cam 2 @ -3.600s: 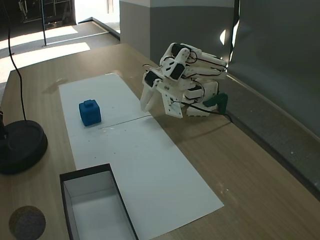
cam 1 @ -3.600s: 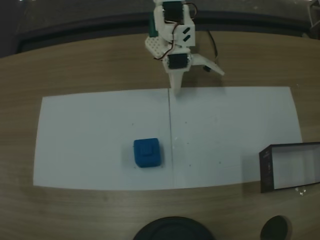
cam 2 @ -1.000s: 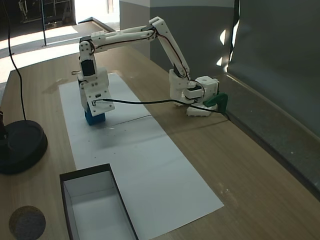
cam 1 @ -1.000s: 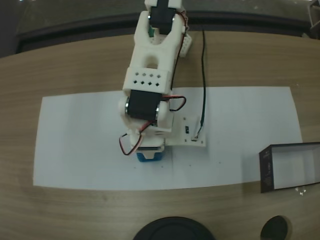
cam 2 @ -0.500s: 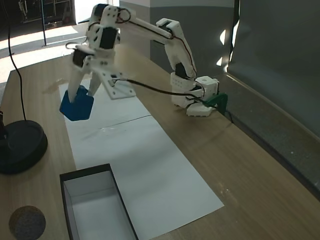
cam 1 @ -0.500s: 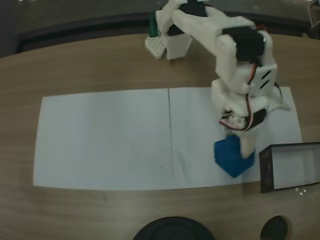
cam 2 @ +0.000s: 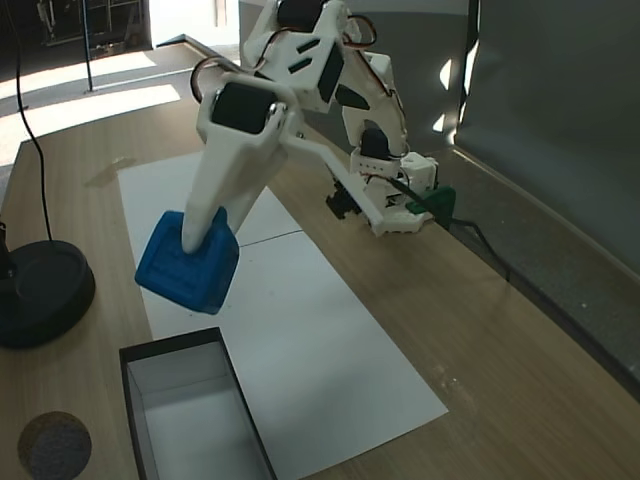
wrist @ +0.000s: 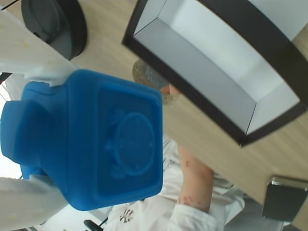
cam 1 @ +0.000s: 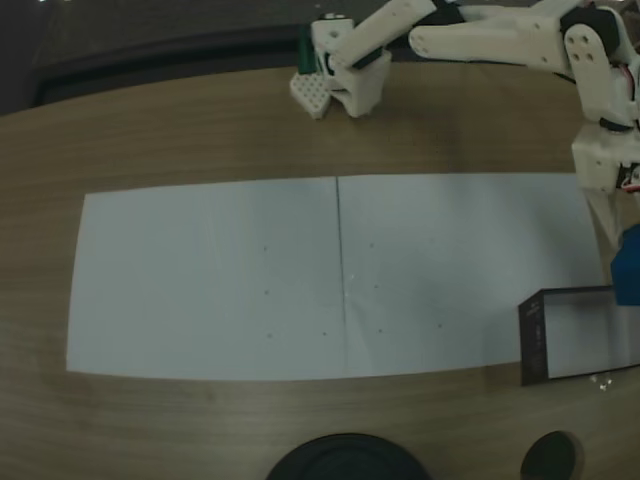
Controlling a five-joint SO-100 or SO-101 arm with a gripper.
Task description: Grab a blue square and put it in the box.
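The blue square [cam 2: 188, 266] hangs in the air, tilted, with my gripper [cam 2: 197, 243] shut on it. From the side it is above the white paper, just short of the box's [cam 2: 134, 372] far end. In the fixed view from above, the blue square [cam 1: 629, 264] is cut off by the right edge, under the gripper [cam 1: 618, 245] and just above the box's [cam 1: 533, 340] upper wall. In the wrist view the blue square [wrist: 106, 144] looms large between white fingers [wrist: 29, 53], with the box [wrist: 202, 103] open and empty beyond it.
A white paper sheet [cam 1: 220, 275] covers the wooden table. A round black base [cam 2: 40, 290] and a small brown disc [cam 2: 55, 445] lie beside the box. The arm's base [cam 1: 335, 65] stands at the table's far edge. A person's arm [wrist: 195, 180] appears in the wrist view.
The gripper closed on the blue square on the paper, lifted it, and has swung it across to the box, farther right in the view from above than half a second ago.
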